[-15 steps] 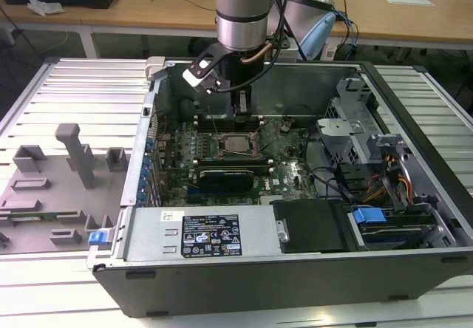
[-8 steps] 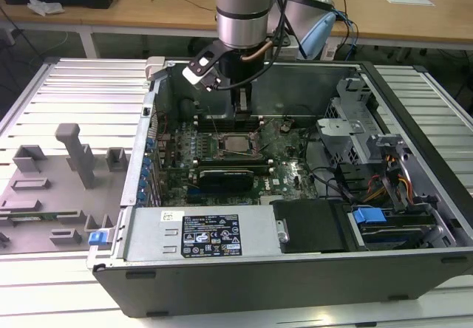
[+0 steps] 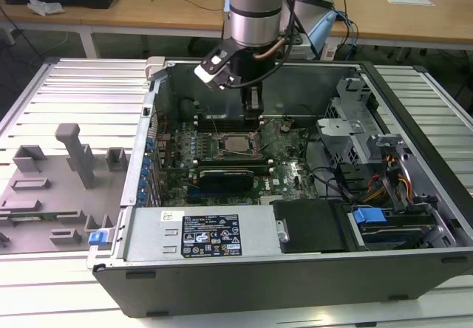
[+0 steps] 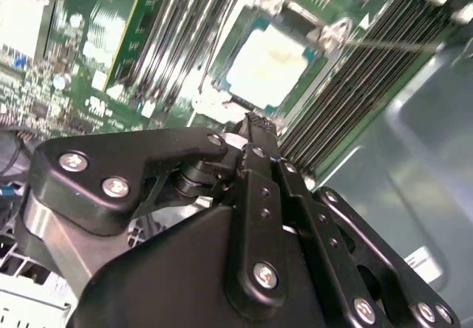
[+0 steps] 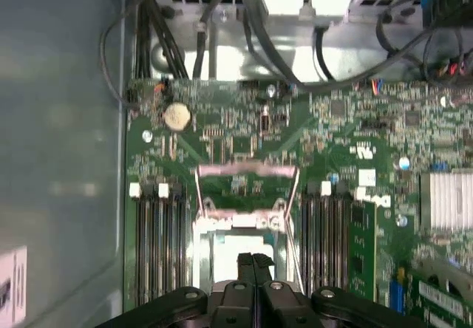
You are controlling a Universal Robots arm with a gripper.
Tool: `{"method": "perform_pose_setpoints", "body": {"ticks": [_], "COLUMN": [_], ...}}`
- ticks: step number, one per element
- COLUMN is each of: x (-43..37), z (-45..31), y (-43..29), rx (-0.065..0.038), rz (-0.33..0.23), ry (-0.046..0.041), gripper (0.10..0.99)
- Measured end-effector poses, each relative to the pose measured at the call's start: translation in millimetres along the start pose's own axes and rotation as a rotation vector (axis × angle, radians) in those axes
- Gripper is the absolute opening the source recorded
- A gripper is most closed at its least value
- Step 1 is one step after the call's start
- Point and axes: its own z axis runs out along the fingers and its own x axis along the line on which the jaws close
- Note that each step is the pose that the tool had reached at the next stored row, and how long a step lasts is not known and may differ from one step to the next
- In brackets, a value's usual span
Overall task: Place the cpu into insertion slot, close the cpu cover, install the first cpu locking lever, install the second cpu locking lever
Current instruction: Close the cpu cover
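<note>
In the exterior view, the gripper (image 3: 253, 108) hangs inside the open computer case (image 3: 222, 284). The chip (image 3: 238, 143) lies flat in its socket on the green board (image 3: 292, 162), and the gripper is just at twelve o'clock from it. A silver box (image 3: 199, 232) sits at six o'clock.

In the second wrist view, the gripper (image 4: 255, 125) has its jaws pressed together with nothing between them. Its tips are near the edge of the pale chip (image 4: 270, 62). Whether they touch it, I cannot tell.

In the first wrist view, the closed gripper (image 5: 255, 261) is over the chip (image 5: 222, 248), and memory slots (image 5: 159, 254) flank the socket.
</note>
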Motion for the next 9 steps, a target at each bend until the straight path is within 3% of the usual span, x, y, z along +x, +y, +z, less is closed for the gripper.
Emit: {"method": "perform_pose_setpoints", "body": {"ticks": [2, 9], "x": [-0.1, 0.0], "z": [0.2, -6.3], "y": [4.1, 6.0], "rx": [0.0, 0.0], "rz": [0.0, 0.0], "ry": [0.0, 0.0002], "gripper": [0.106, 0.106]}}
